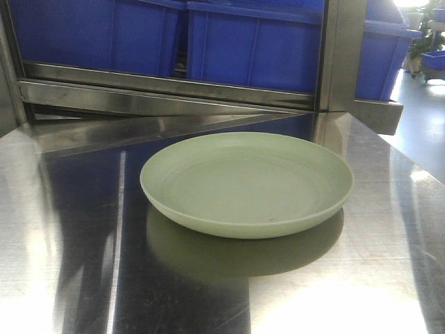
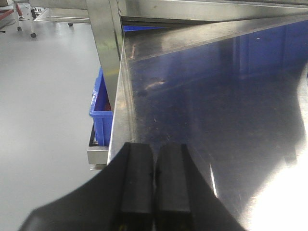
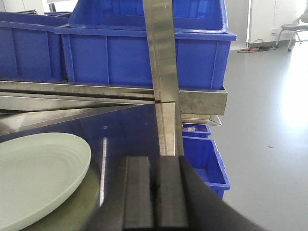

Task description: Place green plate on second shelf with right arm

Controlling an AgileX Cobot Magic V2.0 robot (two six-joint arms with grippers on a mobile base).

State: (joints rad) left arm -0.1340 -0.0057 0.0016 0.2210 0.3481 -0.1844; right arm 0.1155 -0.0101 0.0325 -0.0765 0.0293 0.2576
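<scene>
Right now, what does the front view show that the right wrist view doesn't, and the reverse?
Only the front view: the green plate whole, with its full rim and the dark reflection under it. Only the right wrist view: the right tool, shut and empty, a lower blue bin beside the post, and a distant chair. Both: at least part of the plate, the steel table, the blue bins behind it, and the upright post.

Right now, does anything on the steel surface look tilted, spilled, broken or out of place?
Nothing stands out. The green plate sits flat and empty on the steel surface, with no crack or spill visible. The blue bins stand straight on the shelf behind it.
</scene>
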